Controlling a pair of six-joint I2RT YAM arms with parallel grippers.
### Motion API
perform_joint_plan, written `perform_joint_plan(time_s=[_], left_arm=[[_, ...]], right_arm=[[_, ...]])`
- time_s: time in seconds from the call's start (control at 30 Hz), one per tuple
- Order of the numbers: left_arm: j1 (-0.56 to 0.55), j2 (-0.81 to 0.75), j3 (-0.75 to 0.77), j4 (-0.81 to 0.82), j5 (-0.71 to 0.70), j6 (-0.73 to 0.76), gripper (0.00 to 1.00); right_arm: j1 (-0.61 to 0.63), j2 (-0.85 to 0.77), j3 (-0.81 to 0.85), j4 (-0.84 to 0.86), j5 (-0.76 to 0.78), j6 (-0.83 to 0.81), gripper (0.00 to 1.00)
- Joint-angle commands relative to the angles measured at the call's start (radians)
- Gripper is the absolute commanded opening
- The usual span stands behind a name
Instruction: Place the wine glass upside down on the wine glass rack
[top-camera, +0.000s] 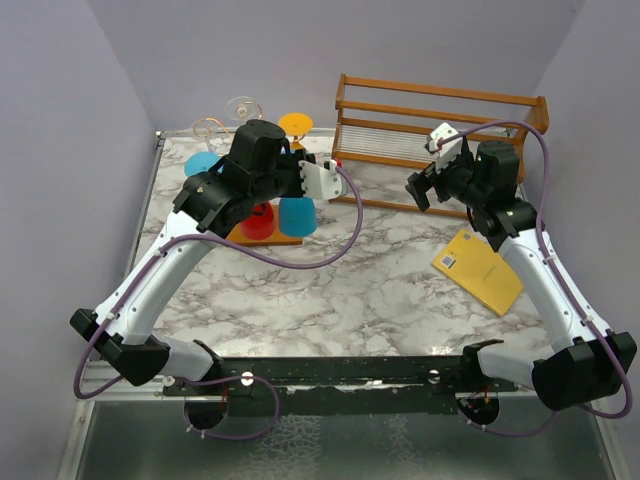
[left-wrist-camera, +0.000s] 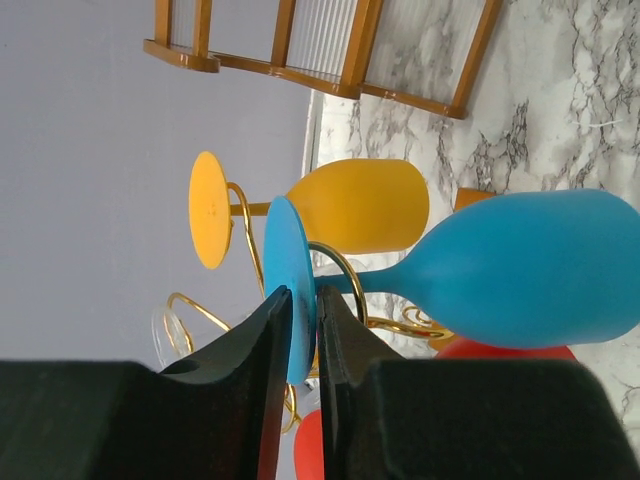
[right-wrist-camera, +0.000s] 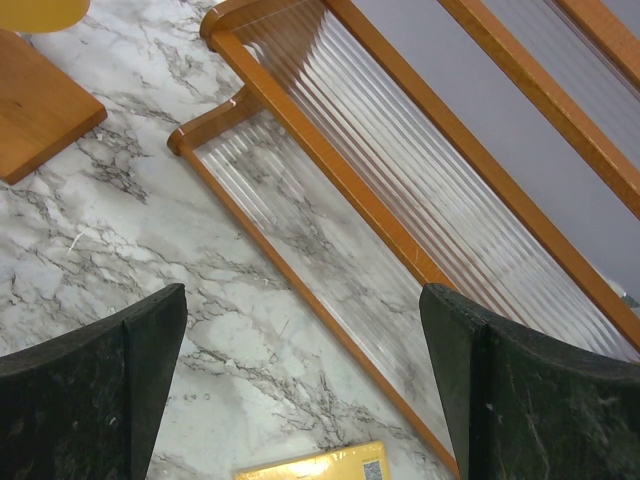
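Blue wine glass (left-wrist-camera: 530, 270) sits inverted, stem in a gold curl of the rack (top-camera: 283, 239), upper left in my top view. Its long axis runs across the left wrist frame, foot left, bowl right toward the marble table (top-camera: 380, 290). Left gripper (left-wrist-camera: 304, 330) brackets the foot; whether it pinches I cannot tell. Right gripper (right-wrist-camera: 300, 340) is spread wide. Lilac walls (top-camera: 400, 40) enclose the table.

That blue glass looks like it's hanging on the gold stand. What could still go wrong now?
1. The fingers of the left gripper sit very close on either side of the foot of the blue glass. Pulling away crookedly could drag it off the gold wire rack.
2. The yellow glass hangs right beside it, so a swinging blue bowl could knock into it.
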Motion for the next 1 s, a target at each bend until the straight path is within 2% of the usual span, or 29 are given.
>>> perform_joint_plan(time_s=[0.0, 0.6, 0.7, 0.97], left_arm=[[-0.006, 0.001, -0.004, 0.016, 0.050, -0.015, 0.20], [-0.006, 0.004, -0.019, 0.031, 0.126, -0.059, 0.31], [-0.006, 0.006, -0.004, 0.037, 0.153, -0.088, 0.38], [-0.006, 0.014, 0.040, 0.050, 0.199, -0.163, 0.64]], right_arm=[[-0.007, 0.002, -0.011, 0.005, -0.021, -0.012, 1.00], [-0.007, 0.000, -0.012, 0.001, -0.027, -0.015, 1.00], [-0.007, 0.000, -0.012, 0.002, -0.027, -0.015, 1.00], [-0.007, -0.004, -0.013, 0.003, -0.026, -0.016, 1.00]])
